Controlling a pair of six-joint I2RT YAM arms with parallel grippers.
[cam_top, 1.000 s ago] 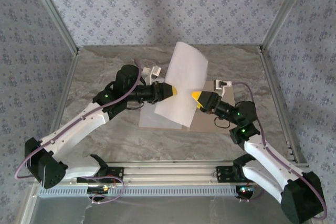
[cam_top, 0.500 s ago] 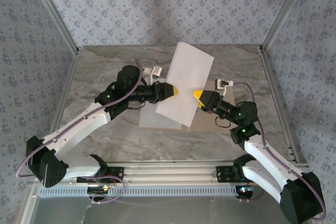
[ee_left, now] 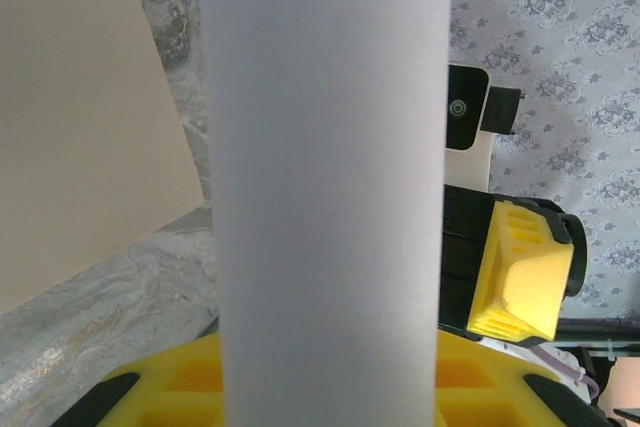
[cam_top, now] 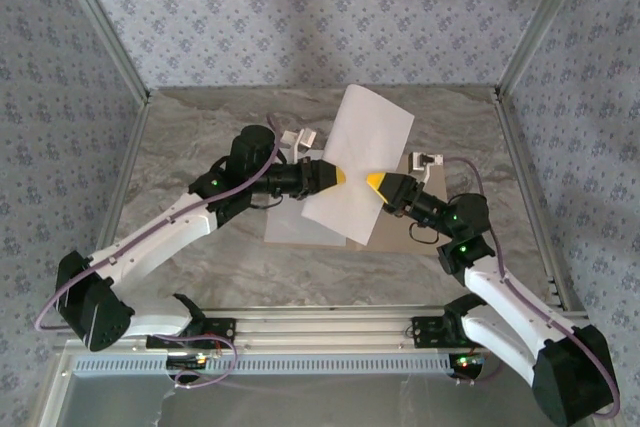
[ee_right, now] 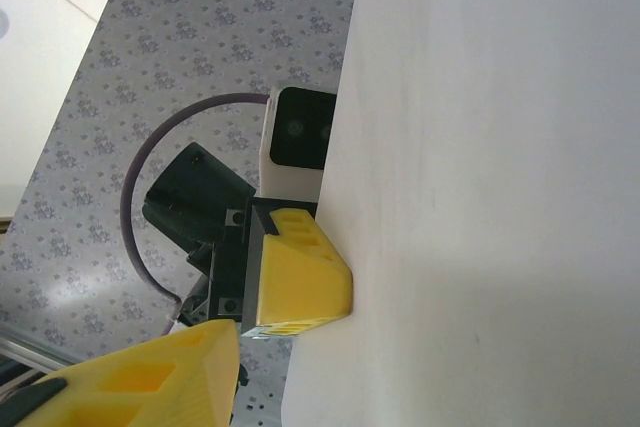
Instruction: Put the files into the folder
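Left gripper (cam_top: 338,176) pinched a white paper sheet (cam_top: 360,162) raised over the tan folder (cam_top: 400,232); right gripper (cam_top: 375,183) met its edge, grip unclear.

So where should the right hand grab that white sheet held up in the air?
Probably the right edge of the sheet, halfway along, coming in from the right, opposite the left hand pinching its left edge. It is thin and lifted off the table at a tilt, so only a free edge can slip between the fingers of the right hand.
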